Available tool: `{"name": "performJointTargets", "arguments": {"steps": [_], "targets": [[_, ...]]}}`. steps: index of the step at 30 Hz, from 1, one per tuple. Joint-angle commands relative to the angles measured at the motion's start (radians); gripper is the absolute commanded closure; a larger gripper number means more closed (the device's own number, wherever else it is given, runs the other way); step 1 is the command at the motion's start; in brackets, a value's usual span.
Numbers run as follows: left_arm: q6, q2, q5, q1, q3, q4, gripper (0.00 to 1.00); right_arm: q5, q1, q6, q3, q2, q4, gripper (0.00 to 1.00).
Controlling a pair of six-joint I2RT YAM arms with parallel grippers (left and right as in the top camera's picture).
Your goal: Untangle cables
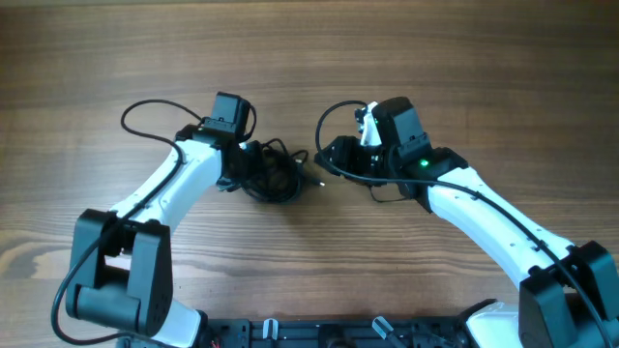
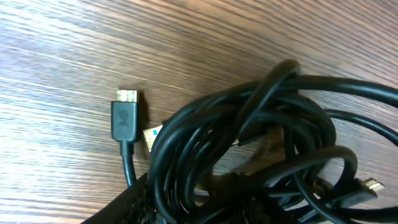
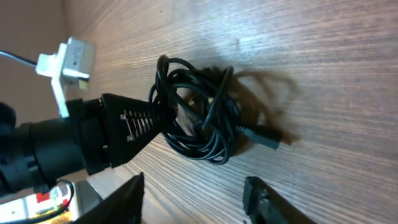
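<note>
Pinching cables (image 3: 205, 149), left claw (image 3: 151, 122) shows from right wrist.

We record the table (image 2: 74, 50) as matt wood with fine straight grain. The cables (image 2: 267, 93) have smooth black plastic sheaths with a slight gloss. Just beside the cables, a plug (image 2: 124, 119) has a matt black plastic body and a bright metal tip. At the cables, the left gripper (image 3: 158, 118) has matt black fingers (image 3: 130, 124) with ribbed faces.
</note>
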Motion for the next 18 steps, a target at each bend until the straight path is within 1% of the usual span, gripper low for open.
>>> {"name": "performJointTargets", "arguments": {"steps": [1,2,4,6,9,12,13,15,17,18], "targets": [[0.005,0.008,0.016,-0.028,-0.007,0.020,0.59,0.013,0.021,0.059,0.012,0.017,-0.018,0.50],[0.005,0.008,0.016,-0.033,-0.007,0.020,0.60,0.014,0.029,0.058,0.012,0.017,-0.026,0.50],[0.005,0.008,0.016,-0.047,-0.007,0.024,0.61,0.029,0.050,0.064,0.006,0.017,-0.027,0.51],[0.005,0.008,0.008,-0.058,-0.007,0.039,0.57,0.088,0.062,0.064,0.006,0.017,-0.027,0.51],[0.005,0.008,-0.030,-0.067,-0.007,0.052,0.56,0.143,0.063,0.065,0.006,0.017,-0.013,0.51],[0.005,0.008,-0.033,-0.067,-0.007,0.065,0.60,0.179,0.064,0.066,0.006,0.017,0.025,0.51],[0.005,0.008,-0.033,-0.067,-0.007,0.064,0.60,0.178,0.064,0.073,0.006,0.017,0.024,0.51],[0.008,0.008,-0.033,-0.067,-0.007,0.070,0.53,0.178,0.064,0.074,0.006,0.017,0.022,0.51],[0.009,0.007,-0.033,-0.067,-0.007,0.084,0.52,0.178,0.064,0.074,0.006,0.017,0.021,0.51],[0.008,0.003,-0.033,-0.067,-0.003,0.086,0.50,0.178,0.064,0.073,0.006,0.017,0.021,0.51]]}}
